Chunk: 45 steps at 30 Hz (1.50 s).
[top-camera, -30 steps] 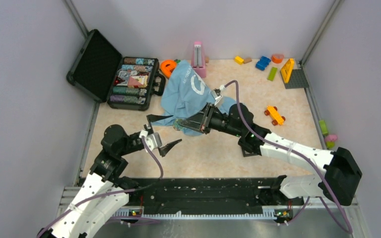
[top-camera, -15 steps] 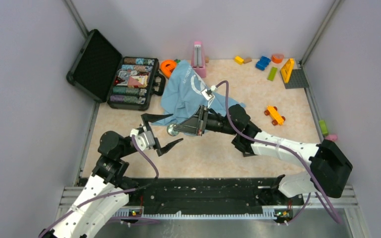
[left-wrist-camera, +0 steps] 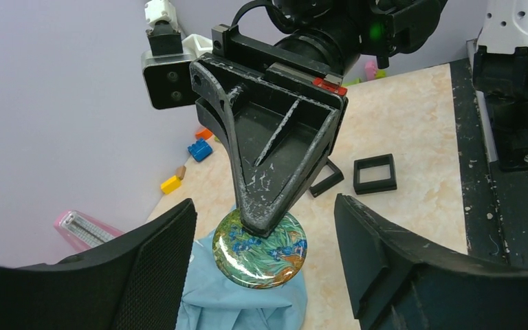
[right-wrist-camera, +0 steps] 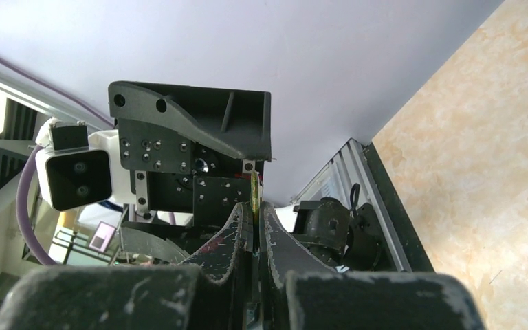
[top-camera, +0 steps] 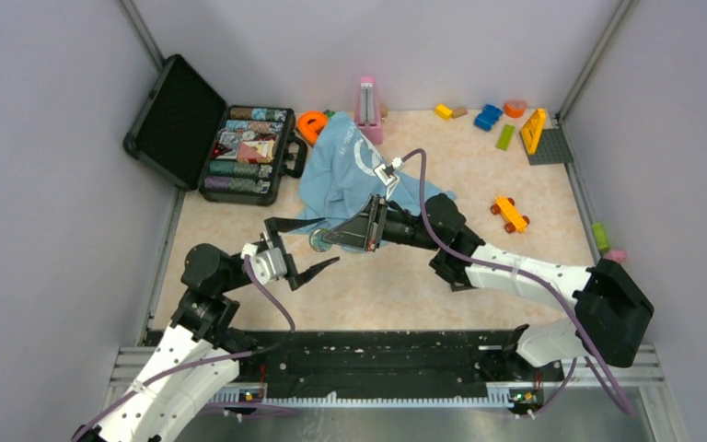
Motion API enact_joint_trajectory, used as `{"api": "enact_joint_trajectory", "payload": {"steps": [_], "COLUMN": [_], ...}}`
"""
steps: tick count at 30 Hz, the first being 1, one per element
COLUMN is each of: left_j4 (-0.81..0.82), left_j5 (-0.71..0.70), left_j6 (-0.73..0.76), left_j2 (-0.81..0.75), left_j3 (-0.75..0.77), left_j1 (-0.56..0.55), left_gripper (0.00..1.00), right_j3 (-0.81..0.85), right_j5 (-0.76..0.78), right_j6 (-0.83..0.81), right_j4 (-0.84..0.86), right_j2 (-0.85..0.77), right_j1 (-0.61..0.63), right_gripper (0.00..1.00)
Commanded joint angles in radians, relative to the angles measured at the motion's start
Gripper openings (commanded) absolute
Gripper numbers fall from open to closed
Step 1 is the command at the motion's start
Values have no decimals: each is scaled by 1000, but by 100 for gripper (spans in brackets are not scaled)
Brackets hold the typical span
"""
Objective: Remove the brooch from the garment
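Note:
The brooch (left-wrist-camera: 260, 248) is a small round teal-green pin with a flower painting. My right gripper (left-wrist-camera: 265, 223) is shut on its upper edge and holds it in the air, off the table; it also shows in the top view (top-camera: 317, 241). In the right wrist view only the brooch's thin edge (right-wrist-camera: 255, 196) shows between the shut fingers. The garment (top-camera: 345, 175), a light blue T-shirt with a white ring print, lies crumpled on the table; a fold of it (left-wrist-camera: 247, 302) shows under the brooch. My left gripper (top-camera: 299, 247) is open, its fingers (left-wrist-camera: 144, 268) either side of the brooch, not touching.
An open black case (top-camera: 239, 152) with rolls stands at the back left. A pink metronome (top-camera: 366, 106) and orange object (top-camera: 311, 122) are behind the shirt. Toy bricks (top-camera: 488, 117) and a toy car (top-camera: 510, 214) lie right. Small black square frames (left-wrist-camera: 375, 173) lie on the table.
My right gripper barely moved, still holding the brooch in the air over the shirt. My left gripper rose and moved closer, now bracketing the brooch.

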Motion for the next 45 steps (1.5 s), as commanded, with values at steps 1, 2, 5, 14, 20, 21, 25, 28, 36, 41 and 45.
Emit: {"api": "enact_joint_trajectory", "payload": {"steps": [1, 2, 5, 14, 20, 21, 25, 28, 36, 41, 45], "left_j4": [1, -6, -27, -60, -62, -63, -72, -51, 104, 154, 178], "left_j5": [35, 35, 42, 52, 50, 49, 60, 66, 3, -25, -109], "left_j6": [29, 32, 42, 60, 59, 58, 90, 85, -155, -302, -446], "left_j2": [1, 3, 12, 18, 17, 16, 9, -8, 25, 126, 217], "left_j3": [20, 23, 33, 44, 48, 49, 43, 16, -92, -112, -112], "left_j1": [-2, -3, -2, -3, -3, -3, -3, -3, -2, -2, -4], "left_gripper": [74, 73, 65, 60, 53, 52, 46, 41, 32, 25, 27], "right_j3": [5, 1, -2, -8, -13, -13, -25, -37, -20, -36, -47], "right_j5": [10, 11, 11, 13, 18, 19, 32, 49, 302, 376, 337], "right_j6": [-12, -12, -8, -7, -5, -4, 0, -41, -293, -418, -478], "right_j4": [25, 29, 39, 33, 24, 21, 20, -46, -578, -879, -1046], "right_j2": [-32, -34, -36, -49, -49, -49, -59, -92, -295, -422, -458], "right_j1": [15, 16, 16, 15, 16, 15, 15, 16, -18, -161, -381], "right_gripper": [0, 0, 0, 0, 3, 4, 29, 50, 71, 94, 96]}}
